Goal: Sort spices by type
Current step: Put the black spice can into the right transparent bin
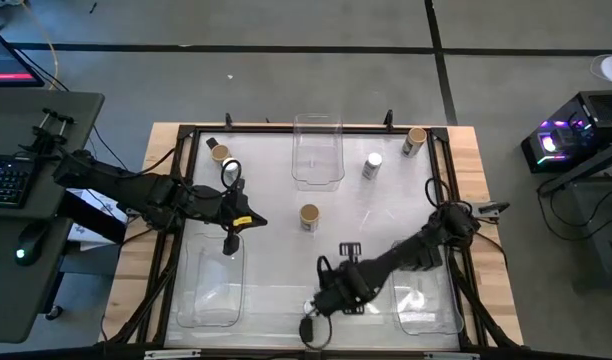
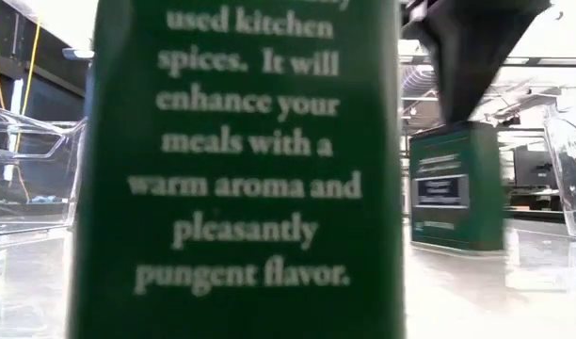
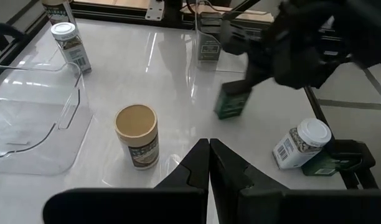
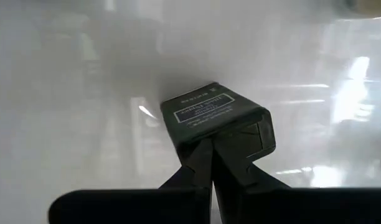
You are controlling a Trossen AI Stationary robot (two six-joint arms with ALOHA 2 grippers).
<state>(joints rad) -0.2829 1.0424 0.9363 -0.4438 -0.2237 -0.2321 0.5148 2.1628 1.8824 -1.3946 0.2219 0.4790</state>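
Gripping a dark box (image 4: 216, 118) in right jaws near the worktop's (image 1: 386, 215) front; left jaws closed, empty, waiting. Next: carrying it binward.

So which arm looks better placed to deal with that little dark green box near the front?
Likely the right: its gripper is already holding a green box by the table's front edge. The left gripper sits farther away, over bare table.
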